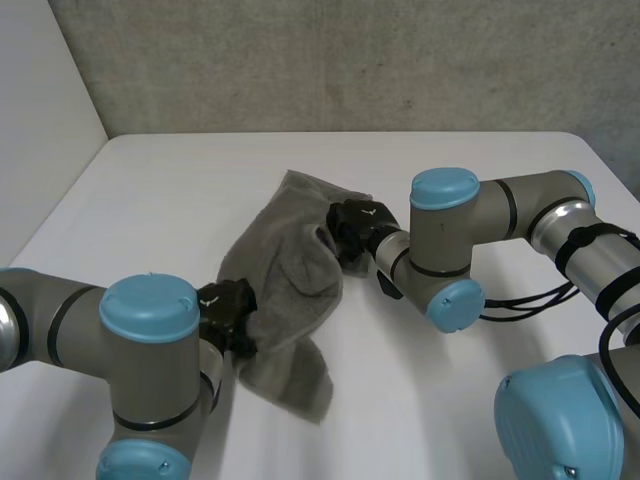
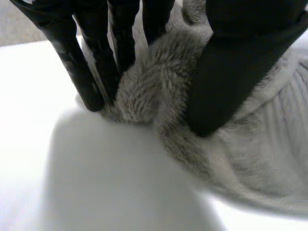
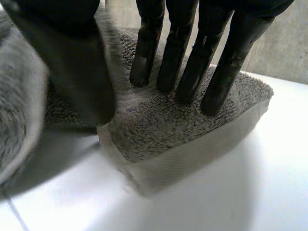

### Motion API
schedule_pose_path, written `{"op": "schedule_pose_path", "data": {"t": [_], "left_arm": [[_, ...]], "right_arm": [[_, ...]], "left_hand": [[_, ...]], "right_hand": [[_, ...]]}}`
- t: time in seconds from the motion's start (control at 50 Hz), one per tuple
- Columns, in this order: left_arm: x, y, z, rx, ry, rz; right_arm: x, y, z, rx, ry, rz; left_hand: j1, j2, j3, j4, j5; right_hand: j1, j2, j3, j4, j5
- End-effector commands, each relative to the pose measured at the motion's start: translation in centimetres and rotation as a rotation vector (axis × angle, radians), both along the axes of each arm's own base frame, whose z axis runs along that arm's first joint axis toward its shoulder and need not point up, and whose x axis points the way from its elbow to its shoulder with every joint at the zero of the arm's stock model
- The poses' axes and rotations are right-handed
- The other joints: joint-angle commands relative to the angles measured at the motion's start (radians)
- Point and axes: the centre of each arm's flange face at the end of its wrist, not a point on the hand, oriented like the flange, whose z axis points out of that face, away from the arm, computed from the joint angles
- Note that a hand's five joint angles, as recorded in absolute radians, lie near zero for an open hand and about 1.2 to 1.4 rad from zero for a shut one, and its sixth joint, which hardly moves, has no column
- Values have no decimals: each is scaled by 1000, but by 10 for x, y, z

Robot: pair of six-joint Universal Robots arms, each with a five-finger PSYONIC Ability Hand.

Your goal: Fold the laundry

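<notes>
The grey towel (image 1: 290, 290) lies crumpled in the middle of the white table (image 1: 170, 180), the left hand (image 1: 228, 312) pinching its near-left edge and the right hand (image 1: 352, 225) its far-right corner, and either shallow pinch may slip if they pull apart.

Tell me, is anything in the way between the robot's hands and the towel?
No, nothing visible is in the way. Both hands touch the towel. The left hand pinches a bunched fold at one edge between fingers and thumb, and the right hand pinches the opposite edge.
</notes>
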Motion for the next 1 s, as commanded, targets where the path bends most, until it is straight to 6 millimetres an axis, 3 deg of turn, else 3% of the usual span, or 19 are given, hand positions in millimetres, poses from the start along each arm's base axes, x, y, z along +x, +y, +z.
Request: {"op": "schedule_pose_path", "data": {"t": [0.02,0.04,0.08,0.1,0.12,0.14,0.16,0.18,0.2,0.22,0.24,0.28,0.36,0.46,0.6,0.64,0.72,0.84,1.0], "left_arm": [[-13,-21,28,-135,86,4],[-18,-31,48,-195,121,7],[-22,-43,77,-275,163,13],[-26,-53,108,-362,205,17],[-26,-64,143,-456,240,28],[-26,-64,143,-457,241,28],[-23,-76,178,-555,270,46],[-17,-85,213,-645,303,68],[-17,-85,213,-646,303,69],[-14,-89,243,-721,332,81],[-13,-89,244,-722,332,82],[-11,-85,285,-804,383,84],[-7,-78,300,-801,383,85],[-1,-63,290,-720,330,59],[-2,-44,217,-492,203,-86],[-2,-41,201,-443,182,-109],[0,-25,164,-300,129,-171],[16,2,150,-144,61,-180],[49,30,154,-25,11,-126]], "right_arm": [[10,-14,40,-119,-130,-3],[10,-14,40,-119,-131,-3],[14,-23,113,-298,-270,-1],[14,-23,113,-299,-270,-1],[10,-25,156,-403,-335,-11],[4,-22,200,-507,-400,-14],[4,-22,200,-508,-401,-14],[-6,-19,239,-607,-451,-27],[-7,-19,240,-608,-452,-27],[-18,-15,274,-691,-494,-42],[-29,-9,301,-754,-521,-52],[-38,-2,322,-800,-533,-67],[-67,5,350,-869,-457,-122],[-79,10,327,-747,-272,-100],[-80,20,257,-498,-57,51],[-80,28,215,-388,40,105],[-82,36,170,-295,147,148],[-83,42,122,-169,208,183],[-73,36,85,-29,152,180]], "left_hand": [[533,434,428,423,433],[533,434,428,423,433],[533,434,428,423,433],[533,434,428,423,433],[533,434,428,423,433],[533,434,428,423,433],[533,434,428,423,433],[533,434,428,423,433],[533,434,428,423,433],[533,434,428,423,433],[533,434,428,423,433],[533,434,428,423,433],[533,434,428,423,433],[533,434,428,423,433],[533,434,428,423,433],[533,434,428,423,433],[306,207,200,196,206],[-120,-219,-226,-230,-220],[-215,-314,-321,-325,-315]], "right_hand": [[378,393,400,403,402],[378,393,400,403,402],[378,393,400,403,402],[378,393,400,403,402],[378,393,400,403,402],[378,393,400,403,402],[378,393,400,403,402],[378,393,400,403,402],[378,393,400,403,402],[378,393,400,403,402],[378,393,400,403,402],[378,393,400,403,402],[378,393,400,403,402],[378,393,400,403,402],[378,393,400,403,402],[-277,-262,-256,-253,-253],[-715,-700,-693,-690,-691],[-844,-829,-822,-819,-819],[-844,-829,-822,-819,-819]]}}
